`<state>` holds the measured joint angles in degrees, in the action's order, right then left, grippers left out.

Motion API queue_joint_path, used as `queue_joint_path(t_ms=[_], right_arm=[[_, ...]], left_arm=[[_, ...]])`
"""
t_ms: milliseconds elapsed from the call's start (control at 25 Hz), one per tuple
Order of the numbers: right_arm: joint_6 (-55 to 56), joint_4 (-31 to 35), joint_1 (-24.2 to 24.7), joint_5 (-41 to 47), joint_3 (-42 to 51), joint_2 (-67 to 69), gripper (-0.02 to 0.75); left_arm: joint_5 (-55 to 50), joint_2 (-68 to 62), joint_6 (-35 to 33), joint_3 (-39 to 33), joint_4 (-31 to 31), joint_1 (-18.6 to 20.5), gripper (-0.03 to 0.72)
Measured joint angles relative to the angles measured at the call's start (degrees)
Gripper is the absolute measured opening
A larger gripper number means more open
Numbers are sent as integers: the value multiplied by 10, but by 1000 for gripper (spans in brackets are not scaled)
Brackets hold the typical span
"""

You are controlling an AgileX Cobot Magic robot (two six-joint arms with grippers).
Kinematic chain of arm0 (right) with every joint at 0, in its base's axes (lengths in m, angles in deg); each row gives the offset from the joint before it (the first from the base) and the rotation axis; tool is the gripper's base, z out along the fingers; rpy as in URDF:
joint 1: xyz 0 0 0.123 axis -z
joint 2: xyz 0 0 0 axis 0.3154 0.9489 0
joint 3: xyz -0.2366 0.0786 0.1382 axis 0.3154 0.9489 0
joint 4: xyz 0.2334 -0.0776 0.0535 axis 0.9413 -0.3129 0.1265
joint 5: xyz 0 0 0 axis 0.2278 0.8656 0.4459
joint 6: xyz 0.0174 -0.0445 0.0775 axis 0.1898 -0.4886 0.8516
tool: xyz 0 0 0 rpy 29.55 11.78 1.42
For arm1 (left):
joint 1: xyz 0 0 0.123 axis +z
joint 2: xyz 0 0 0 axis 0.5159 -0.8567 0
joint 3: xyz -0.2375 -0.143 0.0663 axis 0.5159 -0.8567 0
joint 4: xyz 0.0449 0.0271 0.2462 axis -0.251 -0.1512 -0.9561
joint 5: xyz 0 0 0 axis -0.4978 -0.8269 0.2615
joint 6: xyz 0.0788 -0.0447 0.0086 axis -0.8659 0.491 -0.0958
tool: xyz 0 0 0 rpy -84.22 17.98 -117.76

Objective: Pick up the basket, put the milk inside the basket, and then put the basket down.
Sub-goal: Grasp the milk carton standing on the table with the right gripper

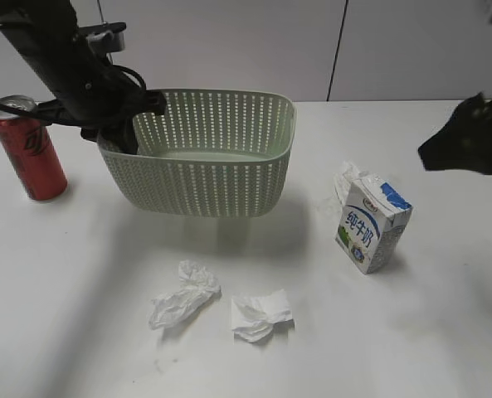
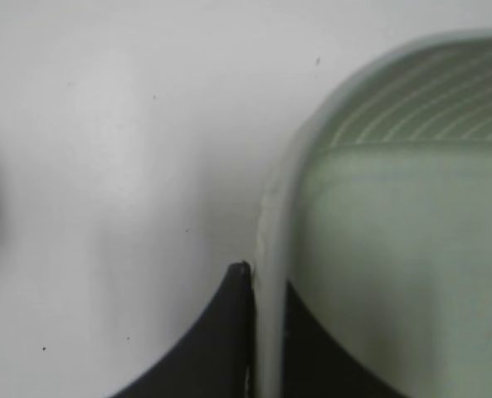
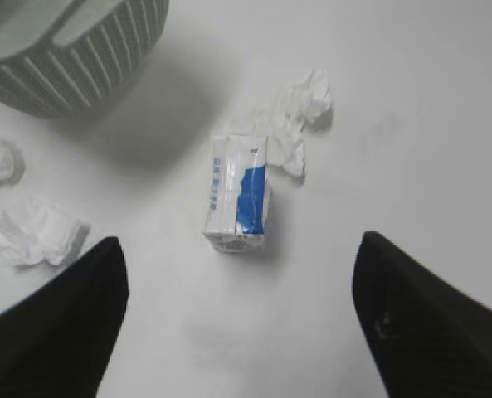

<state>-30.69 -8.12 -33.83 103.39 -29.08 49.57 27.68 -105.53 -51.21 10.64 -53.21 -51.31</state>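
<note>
Exterior view | left fingers [image 1: 117, 133] clamp basket [image 1: 212, 157] rim | milk [image 1: 372, 222] upright

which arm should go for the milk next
Right. Its open gripper hangs directly above the milk, fingers spread to either side. The left gripper is already clamped on the basket rim, holding it lifted.

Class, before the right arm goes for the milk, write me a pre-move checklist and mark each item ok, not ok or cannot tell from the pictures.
1. Left gripper clamped on the basket wall: ok.
2. Basket lifted off the table: ok, its shadow lies apart from it.
3. Right gripper open, above the milk: ok.
4. Milk upright: ok.
5. Tissue clear of the milk: not ok, it lies right beside the carton.
6. Basket empty: cannot tell.
</note>
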Motion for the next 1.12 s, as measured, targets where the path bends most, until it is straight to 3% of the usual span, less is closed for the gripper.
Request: queue_joint_path(t_ms=[120, 280, 720, 1120], right_arm=[[36, -44, -28, 6, -19, 77, 635], [45, -55, -48, 0, -37, 154, 635], [51, -66, -53, -73, -40, 285, 613], [60, -67, -53, -80, -40, 320, 348]], left_arm=[[-1, 0, 0, 0, 0, 0, 0], [-2, 0, 0, 0, 0, 0, 0], [-6, 0, 0, 0, -2, 0, 0], [-6, 0, 0, 0, -7, 0, 0]])
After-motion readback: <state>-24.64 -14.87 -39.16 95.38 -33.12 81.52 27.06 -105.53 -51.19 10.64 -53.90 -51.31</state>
